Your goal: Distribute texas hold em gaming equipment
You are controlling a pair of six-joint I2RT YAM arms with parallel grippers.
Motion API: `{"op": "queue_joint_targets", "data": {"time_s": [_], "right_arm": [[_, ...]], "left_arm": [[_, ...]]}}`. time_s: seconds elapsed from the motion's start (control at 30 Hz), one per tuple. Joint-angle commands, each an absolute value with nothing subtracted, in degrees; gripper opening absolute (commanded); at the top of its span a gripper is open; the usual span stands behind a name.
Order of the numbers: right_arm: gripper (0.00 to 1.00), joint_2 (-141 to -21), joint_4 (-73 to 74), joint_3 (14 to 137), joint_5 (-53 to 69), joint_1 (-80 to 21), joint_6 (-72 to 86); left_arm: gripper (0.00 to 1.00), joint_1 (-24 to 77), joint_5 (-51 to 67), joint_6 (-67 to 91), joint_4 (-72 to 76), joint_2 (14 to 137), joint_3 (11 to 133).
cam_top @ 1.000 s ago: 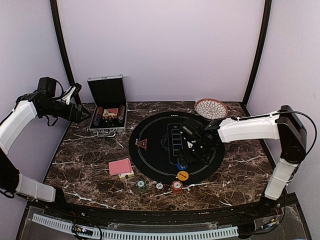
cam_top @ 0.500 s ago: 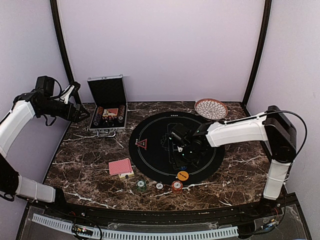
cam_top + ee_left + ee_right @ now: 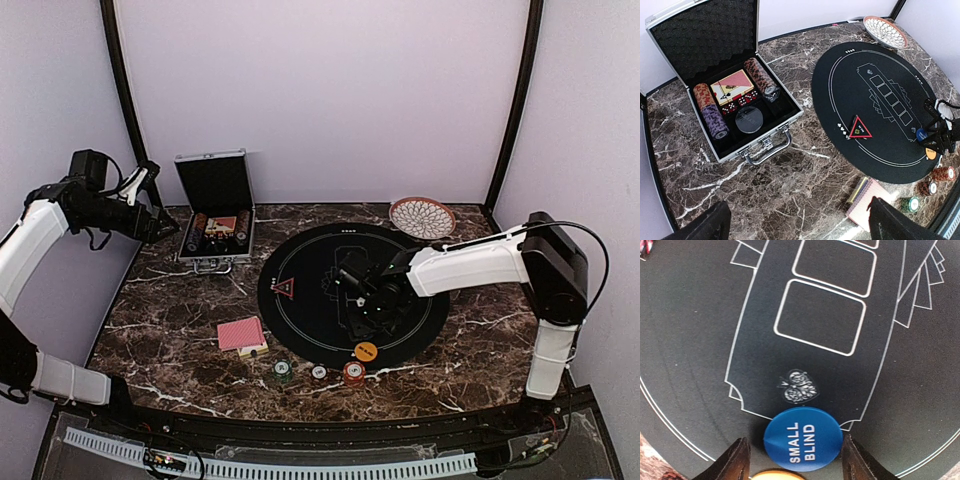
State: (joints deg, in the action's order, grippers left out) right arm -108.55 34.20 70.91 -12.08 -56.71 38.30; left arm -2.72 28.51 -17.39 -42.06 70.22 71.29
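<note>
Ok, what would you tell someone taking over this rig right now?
Left gripper: open, empty, raised left of the case.
Right gripper: open, fingers either side of the blue chip lying on the mat.
Out already: triangle marker and orange chip on the mat; card deck, green chip, white chip and red chip on the marble near it.
Left: chip stacks and cards in the case.

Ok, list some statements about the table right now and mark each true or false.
The silver case is shut. False: its lid stands open.
The right gripper is open, a finger on each side of the blue SMALL BLIND chip. True.
The triangle marker sits inside the case. False: it lies on the black mat.
The left gripper is open and holds nothing. True.
The red-backed cards lie off the mat. True.
</note>
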Motion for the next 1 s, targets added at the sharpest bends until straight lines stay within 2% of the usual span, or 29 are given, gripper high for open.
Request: {"op": "queue_joint_targets", "data": {"time_s": [0.0, 0.33, 0.57, 0.97], "right_arm": [[0.62, -108.7, 36.2, 71.2, -15.5, -57.0, 39.1], [0.61, -109.5, 35.4, 69.7, -14.0, -58.2, 39.9], [0.46, -110.0, 34.9, 69.3, -14.1, -58.9, 41.5], [0.43, -112.6, 35.5, 72.6, -17.6, -55.6, 38.4]], "left_arm": [[0.99, -2.5, 29.2, -18.0, -43.0, 69.4, 72.9], [0.99, -2.5, 29.0, -18.5, -43.1, 69.1, 73.2], [0.99, -2.6, 28.8, -18.7, -43.5, 69.3, 73.6], [0.99, -2.5, 29.3, -19.1, -44.6, 69.5, 74.8]]}}
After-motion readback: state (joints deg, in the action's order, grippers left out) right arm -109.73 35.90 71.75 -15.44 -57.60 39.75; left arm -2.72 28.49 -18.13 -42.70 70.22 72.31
